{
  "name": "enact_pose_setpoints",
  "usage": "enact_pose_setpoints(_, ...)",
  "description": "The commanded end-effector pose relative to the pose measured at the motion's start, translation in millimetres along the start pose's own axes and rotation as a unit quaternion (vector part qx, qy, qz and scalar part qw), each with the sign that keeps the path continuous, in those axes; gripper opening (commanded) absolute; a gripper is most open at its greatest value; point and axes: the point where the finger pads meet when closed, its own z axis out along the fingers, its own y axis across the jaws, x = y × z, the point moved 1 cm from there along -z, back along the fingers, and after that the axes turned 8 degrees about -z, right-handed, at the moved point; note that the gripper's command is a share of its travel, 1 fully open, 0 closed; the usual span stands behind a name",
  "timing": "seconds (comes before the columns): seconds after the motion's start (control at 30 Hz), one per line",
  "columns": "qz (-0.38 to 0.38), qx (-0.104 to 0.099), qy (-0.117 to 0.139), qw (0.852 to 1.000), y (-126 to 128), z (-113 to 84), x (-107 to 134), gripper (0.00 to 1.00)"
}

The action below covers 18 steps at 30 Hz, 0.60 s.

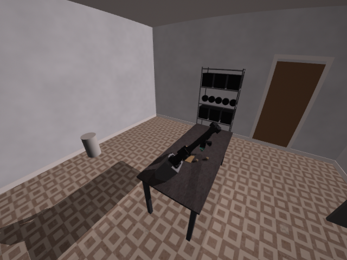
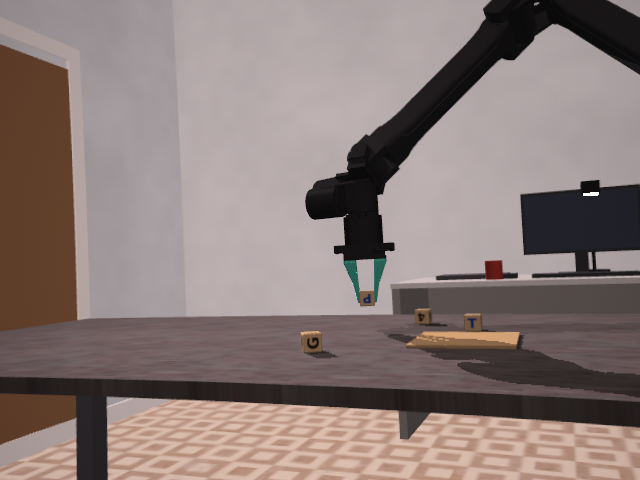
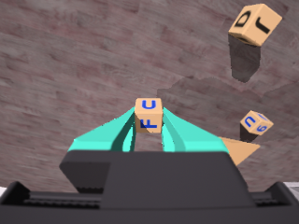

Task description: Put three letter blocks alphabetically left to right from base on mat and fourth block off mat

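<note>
The gripper [image 1: 201,148] [image 2: 366,297] [image 3: 149,112] pointed straight down, its teal fingertips [image 2: 378,290] closed around a wooden letter block [image 2: 367,298] [image 3: 149,115]. It was grasping that block clear of the tabletop [image 1: 193,179] [image 2: 232,361] [image 3: 70,56], over a spot to the left of the mat in the exterior view. One side carried a blue character like an upside-down P or a d; the wrist view showed a blue F and a blue U-like letter.

To the right, the tan mat [image 1: 189,158] [image 2: 465,341] [image 3: 240,150] lay flat on the table. Just beyond its far edge sat the T block [image 1: 195,160] [image 2: 472,322] [image 3: 256,121]; whether they touched could not be told. Farther left and deeper in the scene stood the 4 block [image 1: 206,158] [image 2: 422,316] [image 3: 255,25], off the mat. Nearer, well to the mat's left, was the G block [image 2: 311,342], also on the table.

Beyond, at far right, a pale desk [image 2: 511,281] held a red cup [image 2: 493,269] and a monitor [image 2: 581,222].
</note>
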Motion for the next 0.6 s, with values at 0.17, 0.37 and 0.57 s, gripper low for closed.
enact_pose_setpoints(0.17, 0.038, -0.025, -0.02, 0.999, 7, -75.6, -36, 0.2)
enact_pose_setpoints(0.37, 0.013, -0.001, -0.003, 1.0, -1, -53.3, -6, 0.2)
enact_pose_setpoints(0.57, 0.014, -0.005, -0.005, 1.0, 2, -54.5, -9, 0.2)
